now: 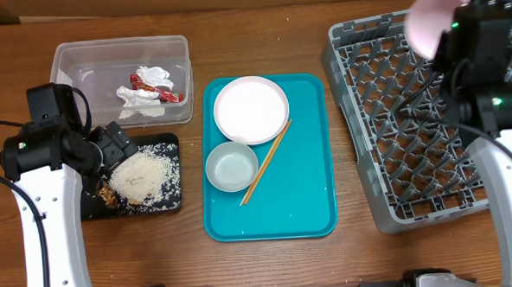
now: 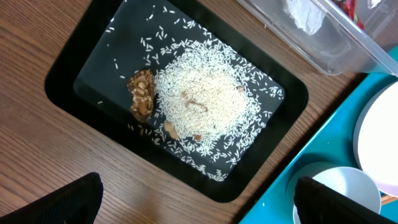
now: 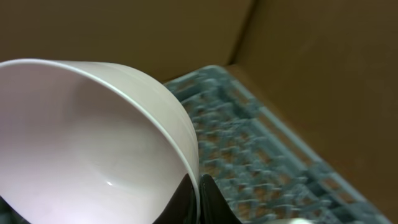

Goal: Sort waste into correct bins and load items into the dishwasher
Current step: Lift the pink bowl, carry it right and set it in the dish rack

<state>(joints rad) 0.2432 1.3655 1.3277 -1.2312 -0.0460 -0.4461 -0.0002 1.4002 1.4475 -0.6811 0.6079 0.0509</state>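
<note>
Black tray (image 2: 62, 78): mounded rice grains (image 2: 205, 102), brown lump (image 2: 142, 93). Clear tub (image 1: 122, 43): crumpled napkin (image 1: 153, 76), red packet (image 1: 169, 96). Left gripper (image 2: 196, 190) spread above tray; right gripper (image 3: 196, 199) pinches smooth white bowl (image 3: 93, 143) over grey rack (image 1: 411, 137).

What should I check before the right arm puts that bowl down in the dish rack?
1. Grip: ok. The right gripper pinches the rim of the bowl.
2. Bowl contents: ok. The inside looks clean in the right wrist view.
3. Position: ok. The bowl hangs above the far corner of the dish rack.
4. Free slots: ok where visible. The arm hides part of the rack.
5. Other arm: ok. The left gripper is open over the black tray, far from the rack.
6. Bowl tilt matching the pegs: cannot tell.
</note>
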